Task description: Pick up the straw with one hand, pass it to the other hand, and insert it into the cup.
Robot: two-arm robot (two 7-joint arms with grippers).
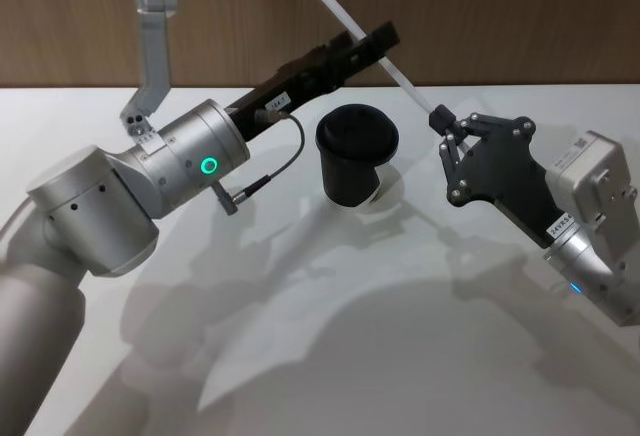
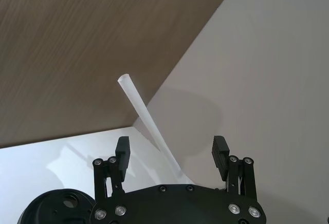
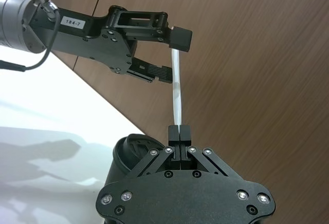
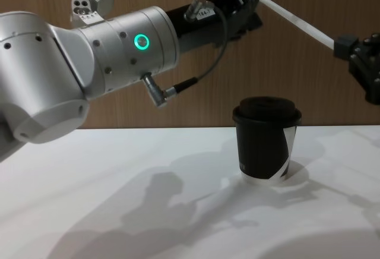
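My right gripper (image 1: 440, 116) is shut on the lower end of the white straw (image 1: 405, 81) and holds it slanted in the air, above and to the right of the cup (image 1: 357, 156). The straw's upper part passes between the fingers of my left gripper (image 1: 375, 41), which stands open around the straw (image 2: 144, 113) without pinching it. In the right wrist view, my right gripper (image 3: 178, 130) clamps the straw (image 3: 176, 90), and the left gripper (image 3: 172, 54) brackets it higher up. The black lidded cup (image 4: 267, 140) stands upright on the table below both grippers.
The white table (image 1: 330, 336) stretches bare in front of the cup. A brown wooden wall (image 1: 500, 16) closes off the back. A silver bracket (image 1: 155, 16) stands at the upper left, mounted on my left arm's wrist.
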